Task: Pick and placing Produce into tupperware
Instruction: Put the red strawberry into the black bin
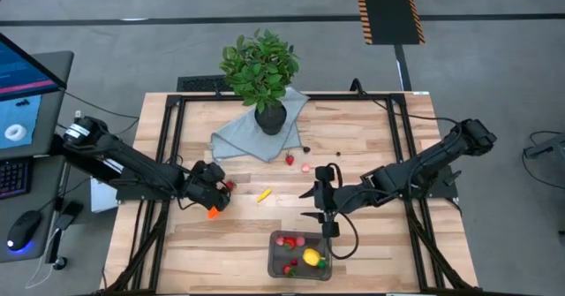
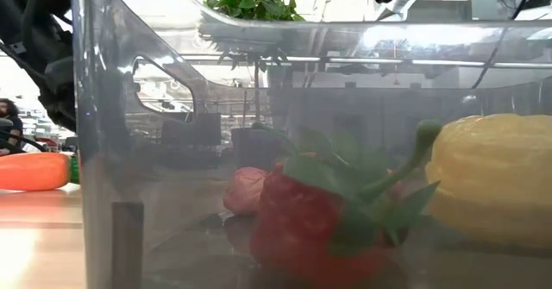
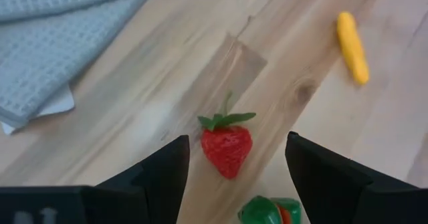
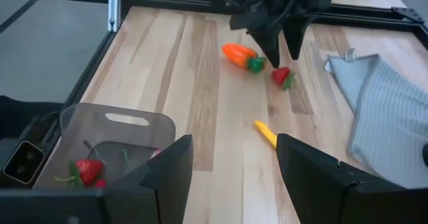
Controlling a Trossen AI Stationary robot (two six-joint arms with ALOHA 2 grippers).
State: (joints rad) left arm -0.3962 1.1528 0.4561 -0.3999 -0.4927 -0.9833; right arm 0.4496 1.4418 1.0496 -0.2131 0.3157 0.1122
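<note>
Left gripper (image 3: 234, 167) open, astride small red toy strawberry (image 3: 227, 147) on wooden tabletop (image 3: 167, 70). Lower squarely, close at berry's middle. Right gripper (image 4: 234, 164) open, empty, beside clear plastic tupperware (image 1: 300, 255).

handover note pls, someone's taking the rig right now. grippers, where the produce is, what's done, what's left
Left gripper: open, empty, over a loose strawberry on the table, carrot beside it.
Right gripper: open, empty, just behind the tupperware.
Done: tupperware holds a lemon, strawberries and some smaller pieces.
Left: that strawberry, the carrot, the banana mid-table, and a few small pieces near the cloth, including another strawberry.
Likely next: left closes on the strawberry.
</note>
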